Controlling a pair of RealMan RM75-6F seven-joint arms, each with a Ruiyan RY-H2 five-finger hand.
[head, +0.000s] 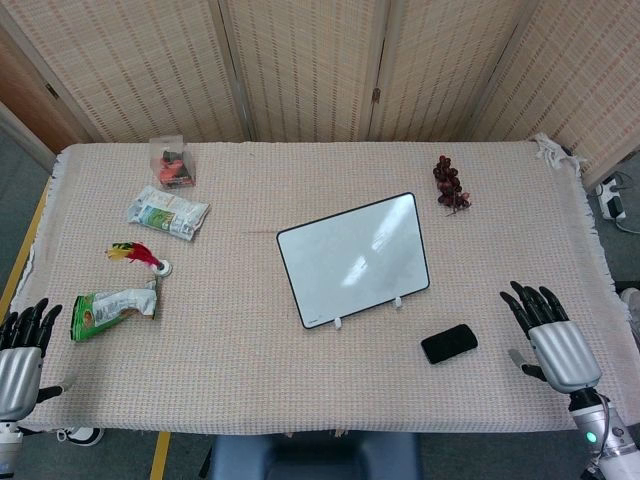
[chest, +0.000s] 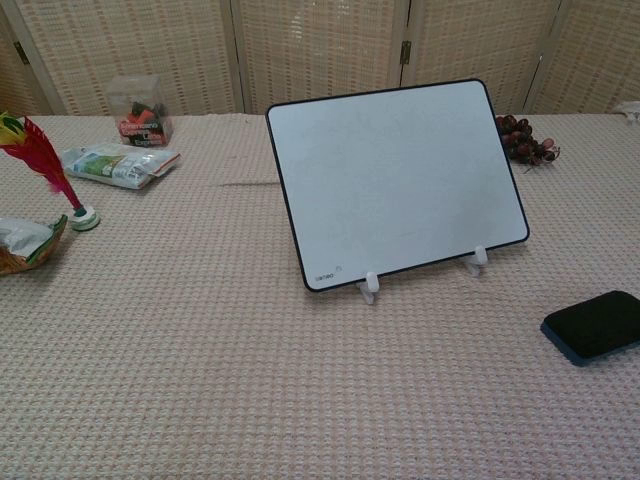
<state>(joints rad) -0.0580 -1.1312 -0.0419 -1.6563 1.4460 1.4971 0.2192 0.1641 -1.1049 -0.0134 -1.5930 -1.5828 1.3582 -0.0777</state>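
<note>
Chest view: clear box (chest: 139, 108) holds red and dark items, unidentifiable.

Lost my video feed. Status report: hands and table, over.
Left robot hand open, holding nothing, nearest the green snack bag. Right robot hand open, beside the black eraser. Whiteboard propped on its stand mid-table, untouched.

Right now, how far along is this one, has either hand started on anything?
Nothing looks handled. The left hand and right hand hover at the table edges, fingers apart, holding nothing. The whiteboard stands propped, blank. The black eraser near the right hand and the snack bag near the left lie untouched.
</note>
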